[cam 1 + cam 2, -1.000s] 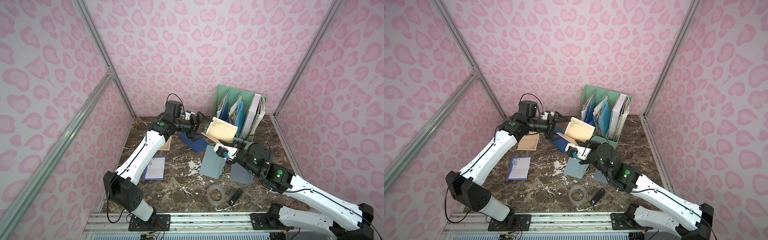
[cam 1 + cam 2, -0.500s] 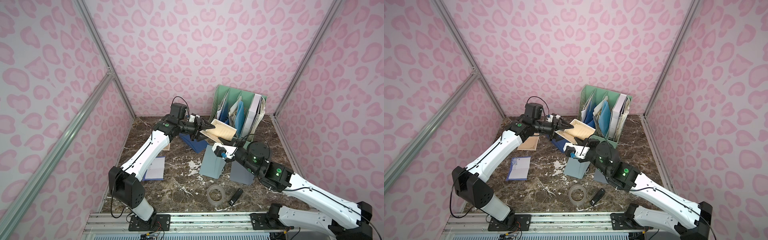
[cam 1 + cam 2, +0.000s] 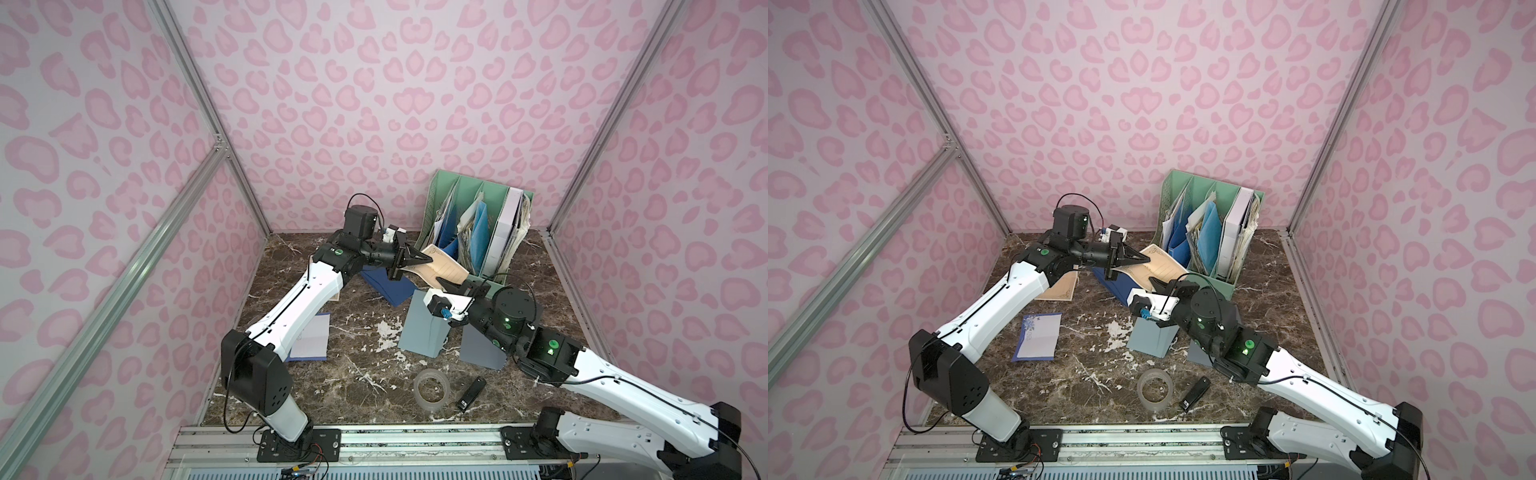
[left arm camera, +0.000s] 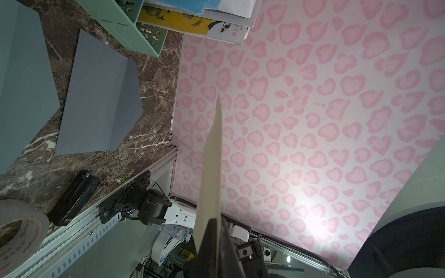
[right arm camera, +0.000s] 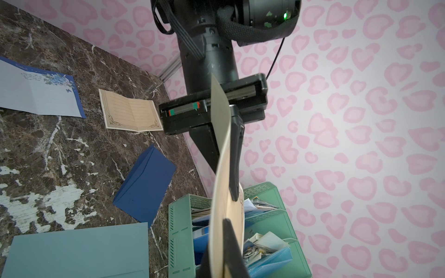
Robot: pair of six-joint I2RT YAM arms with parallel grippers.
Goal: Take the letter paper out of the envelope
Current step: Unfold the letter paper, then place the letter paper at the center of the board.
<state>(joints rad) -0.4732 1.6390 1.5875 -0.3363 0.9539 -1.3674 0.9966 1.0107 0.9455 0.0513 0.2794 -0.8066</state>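
A tan sheet hangs in the air in front of the file rack, held at both ends. Its upper face shows ruled lines and a scroll corner, so it reads as the letter paper [image 3: 448, 268] [image 3: 1156, 266]. The sheet is not an envelope. My left gripper [image 3: 430, 258] [image 3: 1148, 259] [image 4: 215, 220] is shut on the sheet's far left corner. My right gripper [image 3: 442, 281] [image 3: 1157, 282] [image 5: 226, 222] is shut on its near end. Both wrist views show the sheet [image 4: 213, 156] [image 5: 225, 192] edge-on between dark fingers.
A green file rack [image 3: 436, 195] full of folders stands at the back right. On the marble lie a dark blue envelope [image 3: 390, 289], two grey-blue envelopes [image 3: 424, 332] [image 3: 482, 349], a blue-edged lined sheet [image 3: 309, 343], a tan lined sheet [image 3: 1057, 289], a tape roll [image 3: 432, 390] and a black stapler [image 3: 471, 392].
My left arm reached right to the tan sheet's corner, and its jaws went from open to shut on it. The right arm kept its grip and barely moved.
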